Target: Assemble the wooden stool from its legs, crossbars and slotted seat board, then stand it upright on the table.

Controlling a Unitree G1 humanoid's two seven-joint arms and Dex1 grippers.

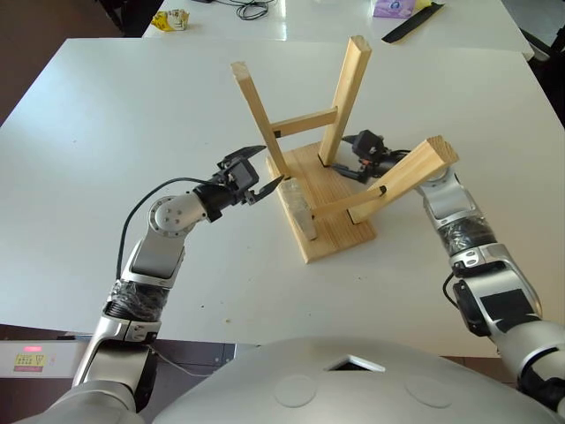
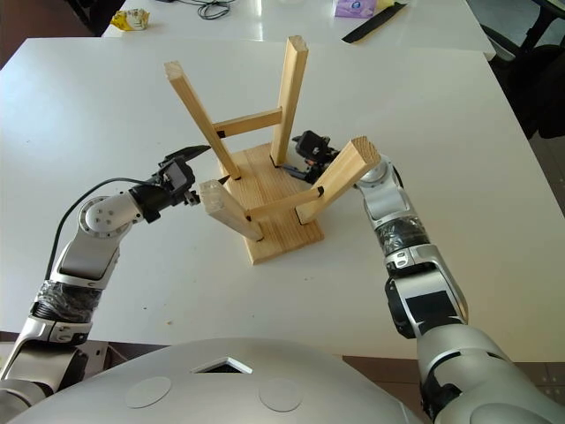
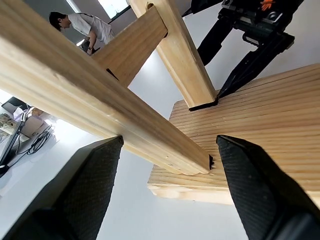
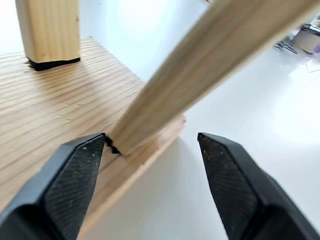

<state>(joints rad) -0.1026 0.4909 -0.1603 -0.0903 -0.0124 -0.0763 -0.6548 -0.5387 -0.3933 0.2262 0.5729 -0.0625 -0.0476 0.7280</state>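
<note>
The wooden stool lies upside down on the white table, its slotted seat board flat and all four legs pointing up and leaning. A crossbar joins the two far legs, and another joins the two near ones. My left gripper is open around the lower part of the far left leg, which lies between its fingers. My right gripper is open around the base of the far right leg, at the board's edge, with that leg between its pads.
A second white table stands behind, carrying a yellow object, a purple pack, a black strap and cables. Bare tabletop stretches to the left and right of the stool. The table's near edge runs just below my forearms.
</note>
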